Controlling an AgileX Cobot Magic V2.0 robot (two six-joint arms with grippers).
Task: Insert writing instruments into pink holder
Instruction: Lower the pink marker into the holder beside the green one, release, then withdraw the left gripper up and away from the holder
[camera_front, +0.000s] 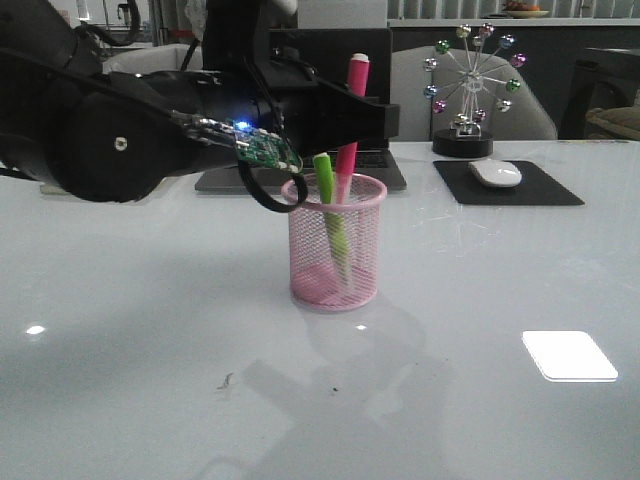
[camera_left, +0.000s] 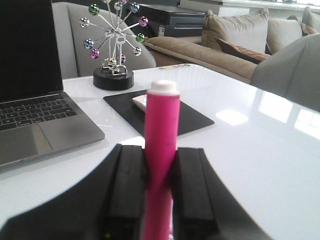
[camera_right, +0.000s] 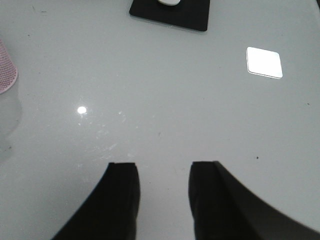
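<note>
The left jaws (camera_left: 159, 187) are clenched on the pink marker (camera_front: 352, 115), which stands nearly upright, cap up, its lower end already inside the pink holder (camera_front: 335, 245) at mid-table. Its long axis runs almost straight down into the cup, so the drop is a short one. The green marker (camera_front: 330, 215) leans inside the holder just beside it; whether the two touch is hard to tell through the mesh. The right jaws (camera_right: 163, 192) hang released over bare table (camera_right: 200, 110), well apart. Laptop (camera_left: 35, 120), mouse (camera_front: 495, 173) and mouse pad (camera_front: 508, 186) sit behind, clear of the path.
</note>
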